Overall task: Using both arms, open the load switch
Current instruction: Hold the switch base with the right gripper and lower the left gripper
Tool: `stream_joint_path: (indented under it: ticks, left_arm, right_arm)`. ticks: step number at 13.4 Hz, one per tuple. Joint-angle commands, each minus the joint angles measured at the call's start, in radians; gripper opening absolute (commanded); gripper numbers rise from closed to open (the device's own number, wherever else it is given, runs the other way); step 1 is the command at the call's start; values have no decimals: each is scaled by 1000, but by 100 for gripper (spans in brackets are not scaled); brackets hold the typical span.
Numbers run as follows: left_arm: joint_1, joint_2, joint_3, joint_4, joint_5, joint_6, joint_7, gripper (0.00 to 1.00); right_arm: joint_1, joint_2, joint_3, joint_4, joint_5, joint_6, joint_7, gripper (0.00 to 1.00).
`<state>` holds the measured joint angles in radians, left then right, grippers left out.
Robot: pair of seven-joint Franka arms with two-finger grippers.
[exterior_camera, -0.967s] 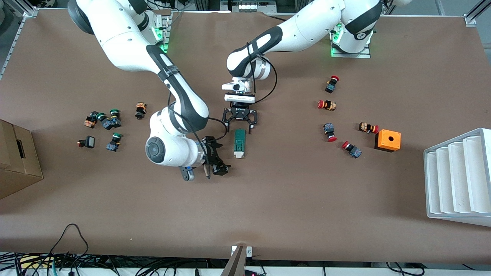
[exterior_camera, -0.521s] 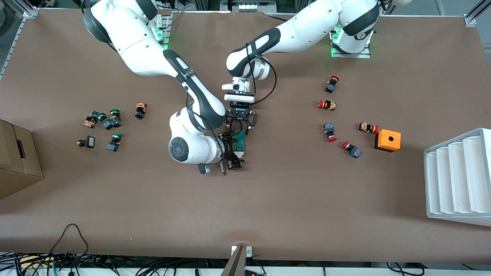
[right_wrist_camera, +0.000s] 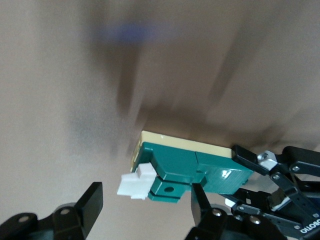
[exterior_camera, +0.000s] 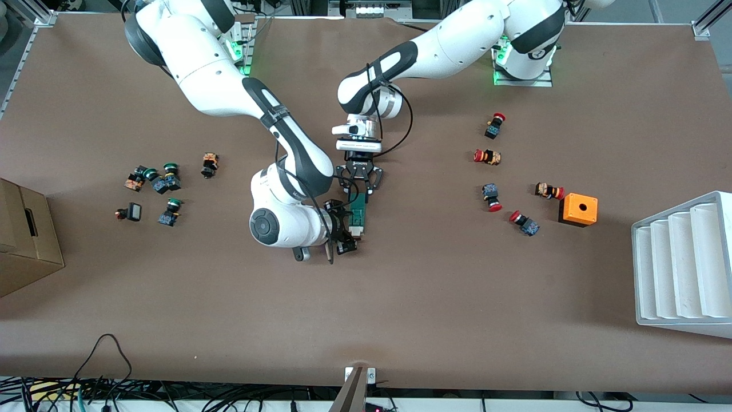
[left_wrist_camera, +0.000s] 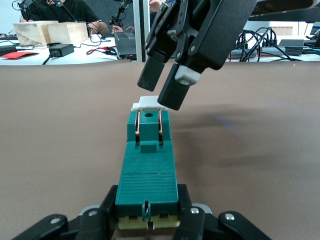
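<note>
The load switch [exterior_camera: 358, 213], a narrow dark-green block with a white end piece [right_wrist_camera: 135, 183], lies on the brown table near its middle. My left gripper [exterior_camera: 359, 193] is shut on the switch's green end, the end farther from the front camera. In the left wrist view its fingers [left_wrist_camera: 113, 201] press both sides of the green body [left_wrist_camera: 148, 165]. My right gripper [exterior_camera: 346, 232] is open at the white end. In the right wrist view its fingers [right_wrist_camera: 93, 200] stand on either side of the white piece, and one of them is well clear of it.
Green-capped push buttons [exterior_camera: 163, 182] lie toward the right arm's end. Red-capped push buttons [exterior_camera: 490, 197] and an orange box [exterior_camera: 578, 209] lie toward the left arm's end. A white rack [exterior_camera: 683, 266] and a cardboard box [exterior_camera: 26, 240] sit at the table's ends.
My left gripper has closed on the switch's green end. My right arm has swung in from beside the switch to its white end, and its fingers have narrowed a little.
</note>
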<state>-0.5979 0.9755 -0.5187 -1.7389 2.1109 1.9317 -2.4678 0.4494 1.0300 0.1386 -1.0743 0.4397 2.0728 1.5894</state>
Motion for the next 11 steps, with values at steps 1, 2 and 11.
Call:
stream_joint_path:
  ticks: [1, 2, 11]
  left_arm:
    - [-6, 32, 3, 38, 55, 20, -26, 13]
    - [-6, 32, 3, 38, 55, 20, -26, 14]
    - [-6, 34, 3, 38, 57, 21, -25, 14]
  right_arm:
    - [5, 50, -1, 86, 13, -36, 35, 80]
    - [5, 50, -1, 86, 14, -37, 49, 79]
    - [9, 56, 2, 85, 11, -42, 86, 67]
